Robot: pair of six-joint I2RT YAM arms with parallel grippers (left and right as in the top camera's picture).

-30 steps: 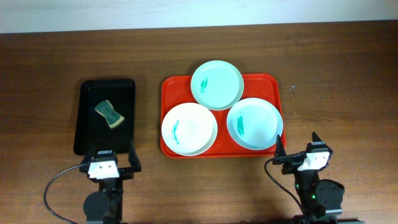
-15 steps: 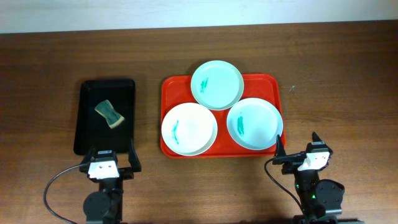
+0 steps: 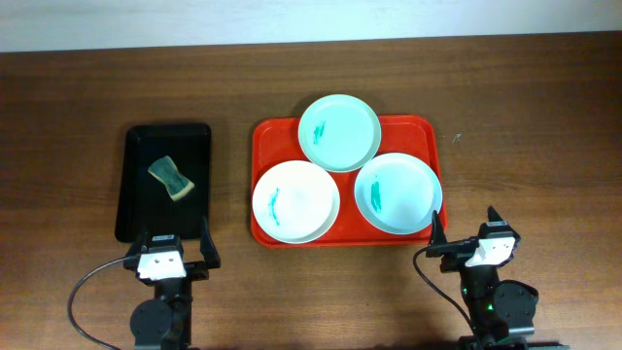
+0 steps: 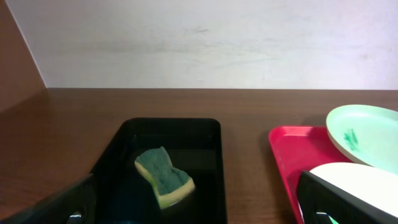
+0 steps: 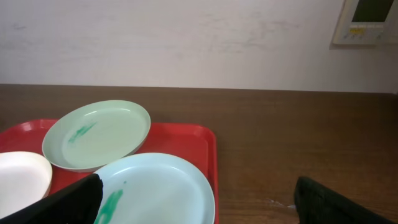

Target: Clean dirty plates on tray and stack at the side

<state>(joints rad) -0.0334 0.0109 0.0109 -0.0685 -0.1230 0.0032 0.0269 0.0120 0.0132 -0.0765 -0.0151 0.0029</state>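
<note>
Large rectangular red plastic tray (image 3: 277, 141), mid wooden table (image 3: 544, 97): holds three round shallow plates. Contents: pale mint green plate (image 3: 338, 132) at far side, overlapping far rim; white plate (image 3: 295, 201) near-left; light blue plate (image 3: 397, 192) near-right; each bears teal-green smear. Narrower black tray (image 3: 136, 209), left of and apart from red one: holds yellow-green sponge (image 3: 171, 178). At near edge, left gripper (image 3: 173, 239) and right gripper (image 3: 464, 226), fingers spread wide, empty. Versus one second earlier: no change in plates, sponge, arms.

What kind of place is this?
Probably a robot practice room, not a real kitchen: a wooden table against a plain white wall, three smeared plates on a red tray, and a sponge in a black tray.
</note>
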